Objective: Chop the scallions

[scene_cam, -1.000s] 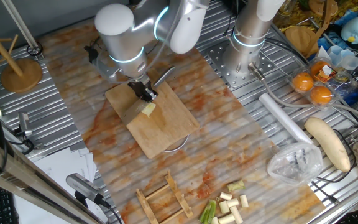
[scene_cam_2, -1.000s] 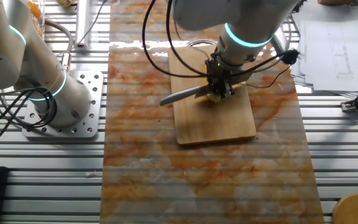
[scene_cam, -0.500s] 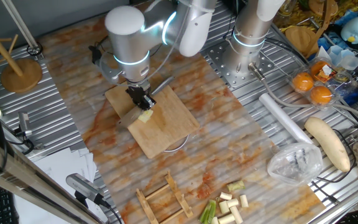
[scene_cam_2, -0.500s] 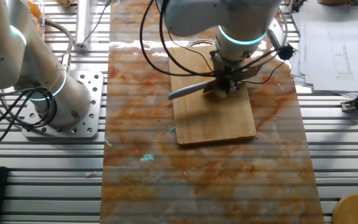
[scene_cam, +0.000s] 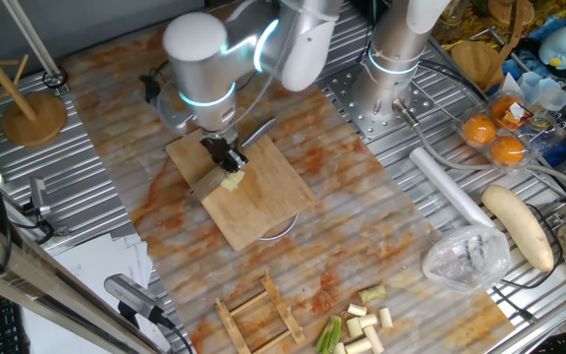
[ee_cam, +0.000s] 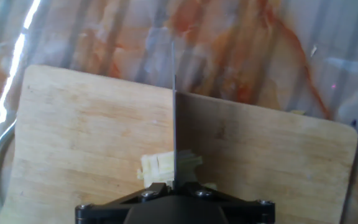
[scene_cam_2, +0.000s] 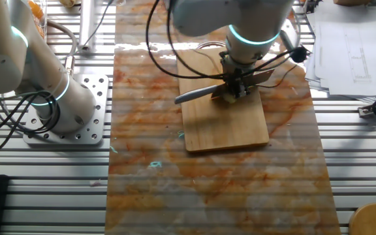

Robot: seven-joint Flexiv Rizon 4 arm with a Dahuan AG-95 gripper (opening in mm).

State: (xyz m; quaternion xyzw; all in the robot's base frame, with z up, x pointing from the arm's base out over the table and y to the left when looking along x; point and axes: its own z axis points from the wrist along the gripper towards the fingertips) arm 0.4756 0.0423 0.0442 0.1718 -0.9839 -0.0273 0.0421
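Note:
My gripper is shut on a knife, whose blade lies low over the wooden cutting board. A small pale yellowish clump of cut scallion lies on the board right under the gripper. In the other fixed view the gripper holds the knife, its handle pointing left, with the scallion just below it on the board. In the hand view the blade stands edge-on across the scallion bits on the board, with the gripper at the bottom edge.
Several uncut scallion segments lie at the front beside a wooden rack. A white radish, a plastic bag and oranges lie to the right. A second arm's base stands behind. A plate rim shows under the board.
Over the second my gripper has shifted a little to the front over the board with the knife and turned slightly. The scallion clump stays under the blade.

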